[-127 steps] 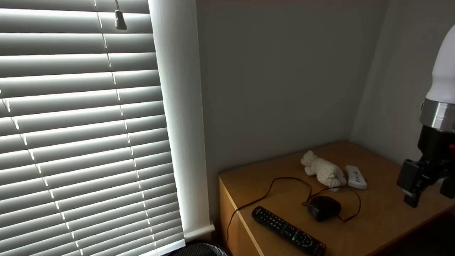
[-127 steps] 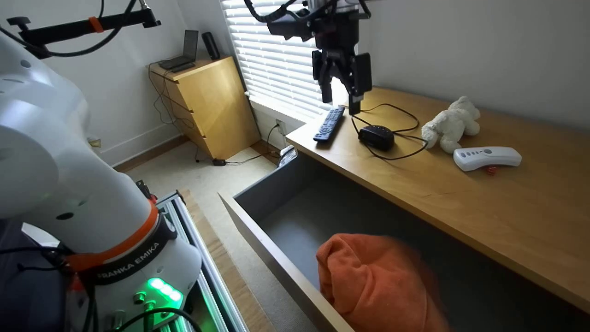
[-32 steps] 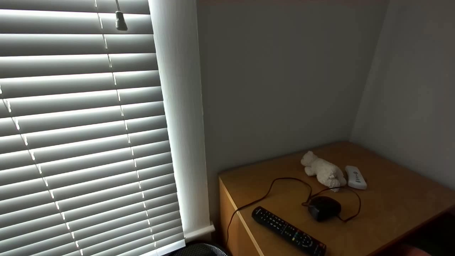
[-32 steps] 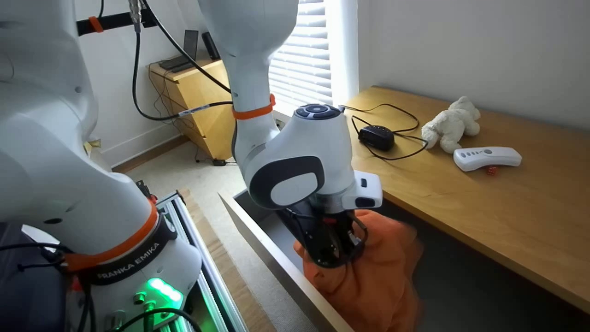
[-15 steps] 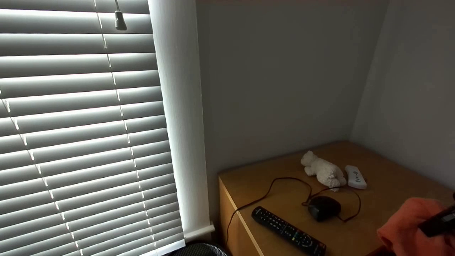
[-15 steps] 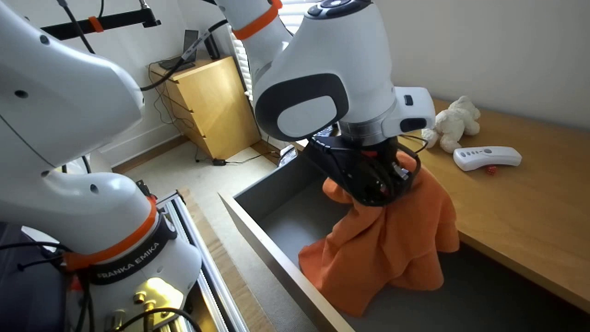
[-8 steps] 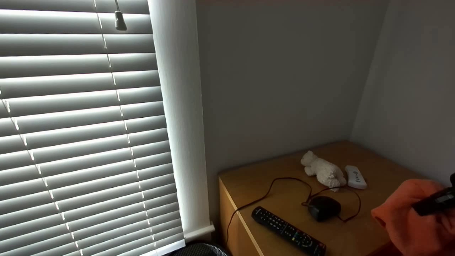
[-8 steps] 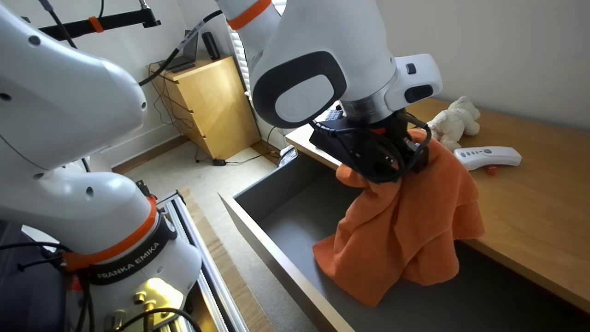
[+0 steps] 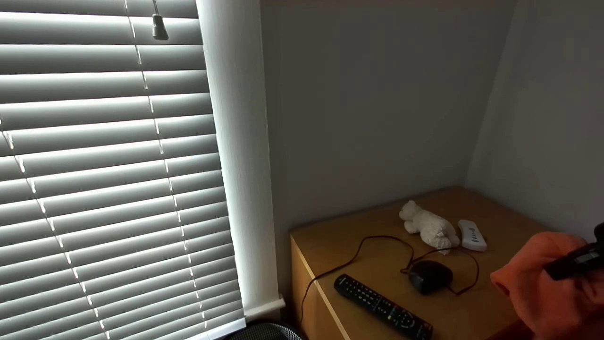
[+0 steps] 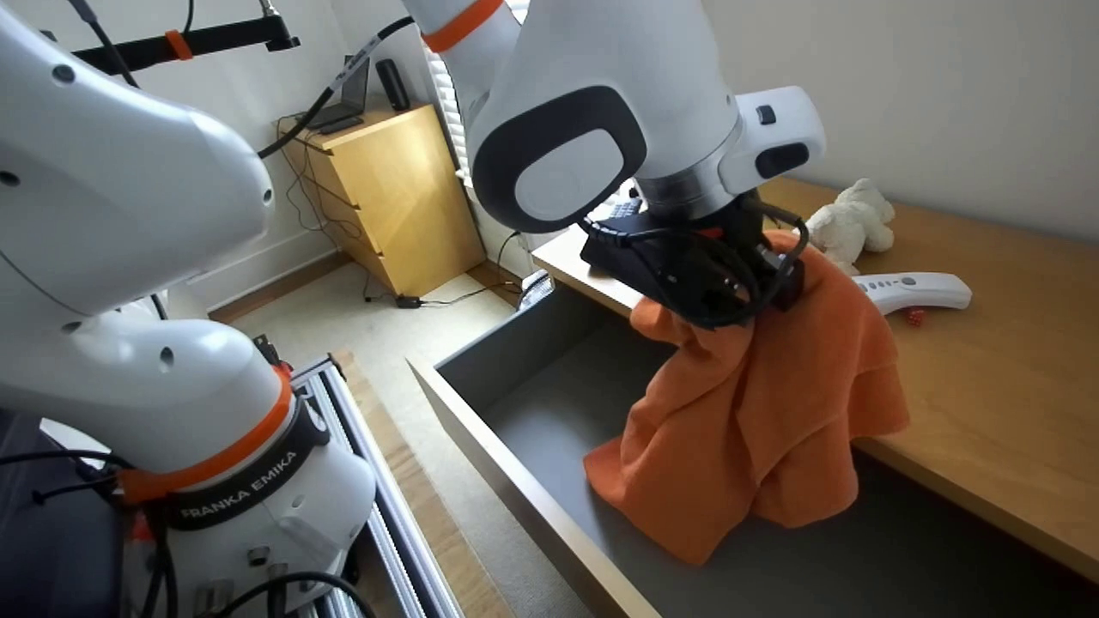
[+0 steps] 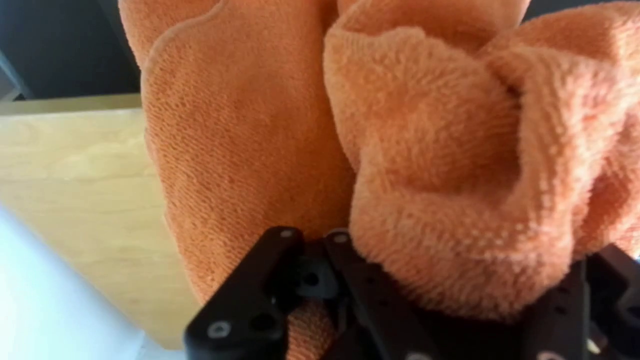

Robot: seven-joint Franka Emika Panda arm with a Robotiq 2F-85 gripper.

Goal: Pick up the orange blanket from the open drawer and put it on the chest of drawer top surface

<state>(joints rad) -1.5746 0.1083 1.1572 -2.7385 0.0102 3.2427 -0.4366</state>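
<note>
The orange blanket (image 10: 790, 412) hangs in loose folds from my gripper (image 10: 747, 296), which is shut on its upper part. Its lower end dangles inside the open drawer (image 10: 532, 486), and its far side overlaps the front edge of the chest of drawers' top surface (image 10: 987, 378); whether it touches there I cannot tell. In an exterior view the bunched blanket (image 9: 547, 297) shows at the right edge with a dark gripper part against it. Folds of the blanket (image 11: 435, 150) fill most of the wrist view and hide my fingertips.
On the top surface lie a white teddy bear (image 9: 429, 226), a white controller (image 10: 923, 290) with a small red die (image 10: 915, 318), a black corded device (image 9: 430, 277) and a black remote (image 9: 382, 307). The blanket overlaps the controller in an exterior view. A wall stands behind.
Earlier my open gripper was above the top and the blanket lay in the drawer. It then gripped the blanket and lifted it toward the top. Over the last half second it rises only slightly.
</note>
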